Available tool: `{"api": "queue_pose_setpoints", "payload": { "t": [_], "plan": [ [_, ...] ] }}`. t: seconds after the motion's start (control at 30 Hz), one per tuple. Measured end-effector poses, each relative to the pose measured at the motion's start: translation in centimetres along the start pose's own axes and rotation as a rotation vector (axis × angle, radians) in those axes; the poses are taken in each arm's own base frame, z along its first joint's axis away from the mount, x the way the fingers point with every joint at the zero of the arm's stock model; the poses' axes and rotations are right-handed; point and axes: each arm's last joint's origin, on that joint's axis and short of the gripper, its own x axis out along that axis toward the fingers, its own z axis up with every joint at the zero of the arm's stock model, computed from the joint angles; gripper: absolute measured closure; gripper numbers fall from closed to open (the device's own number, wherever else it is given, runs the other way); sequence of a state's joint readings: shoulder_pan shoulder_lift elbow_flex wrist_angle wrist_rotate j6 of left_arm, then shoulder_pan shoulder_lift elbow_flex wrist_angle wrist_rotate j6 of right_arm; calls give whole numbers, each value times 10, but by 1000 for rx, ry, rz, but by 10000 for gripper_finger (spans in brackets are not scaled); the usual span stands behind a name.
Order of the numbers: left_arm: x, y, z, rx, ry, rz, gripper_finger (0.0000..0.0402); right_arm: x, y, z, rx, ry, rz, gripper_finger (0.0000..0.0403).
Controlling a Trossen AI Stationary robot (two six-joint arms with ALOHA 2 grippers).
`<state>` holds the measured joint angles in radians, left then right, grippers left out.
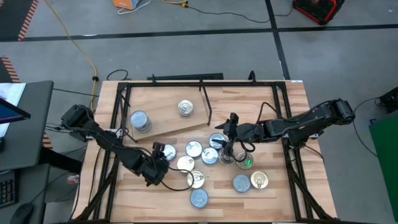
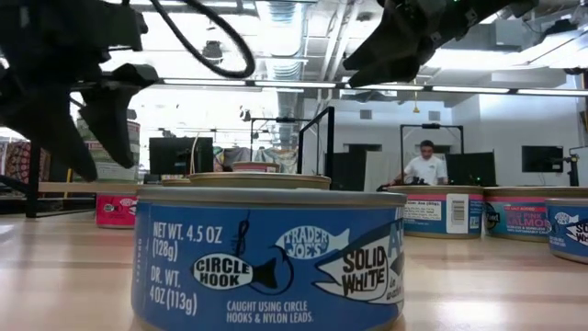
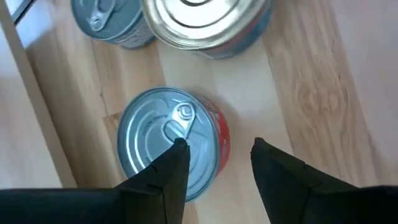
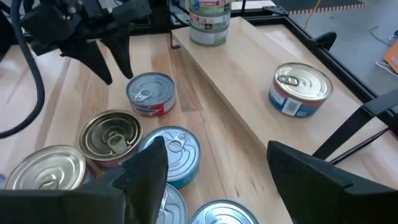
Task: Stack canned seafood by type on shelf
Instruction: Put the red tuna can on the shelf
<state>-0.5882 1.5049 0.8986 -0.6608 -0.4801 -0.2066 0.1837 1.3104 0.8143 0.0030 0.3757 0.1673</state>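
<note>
Several canned seafood tins lie loose on the tabletop, among them a silver-lidded, red-labelled tin (image 3: 168, 140) (image 4: 151, 93). My left gripper (image 3: 217, 155) (image 1: 163, 155) hangs open just above that tin, one finger over its lid and the other past its side. My right gripper (image 4: 217, 177) (image 1: 227, 129) stands open above silver-lidded tins (image 4: 174, 146) near the table's middle. The shelf (image 1: 168, 106) (image 4: 236, 81) carries a stack of tins (image 1: 140, 121) (image 4: 209, 25) and a single tin (image 1: 185, 109) (image 4: 300, 89), each resting on its base.
A blue-labelled tin (image 2: 266, 253) stands close to the low camera near the table's front edge. A gold-lidded tin (image 4: 112, 135) sits beside the red one. Black frame rods (image 1: 205, 102) stand around the shelf and the table. A person (image 2: 427, 165) sits far back in the room.
</note>
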Motion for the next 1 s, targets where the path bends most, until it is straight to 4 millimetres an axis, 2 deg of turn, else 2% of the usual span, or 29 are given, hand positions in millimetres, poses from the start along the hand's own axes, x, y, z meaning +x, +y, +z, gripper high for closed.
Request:
{"api": "queue_pose_setpoints", "payload": {
  "t": [0.33, 0.5, 0.7, 1.0],
  "plan": [
    [27, -19, -4, 39, 88, 47, 273, -2, 8, 0, 10, -18, -8, 101],
    [24, -26, -4, 91, 53, 66, 311, -5, 14, -2, 4, -22, -18, 101],
    [21, -32, -3, 43, 26, 42, 393, -8, 20, -3, 12, -23, 2, 101],
    [15, -43, -5, -49, 10, 15, 401, -13, 29, -5, 18, -27, 3, 101]
  ]
}}
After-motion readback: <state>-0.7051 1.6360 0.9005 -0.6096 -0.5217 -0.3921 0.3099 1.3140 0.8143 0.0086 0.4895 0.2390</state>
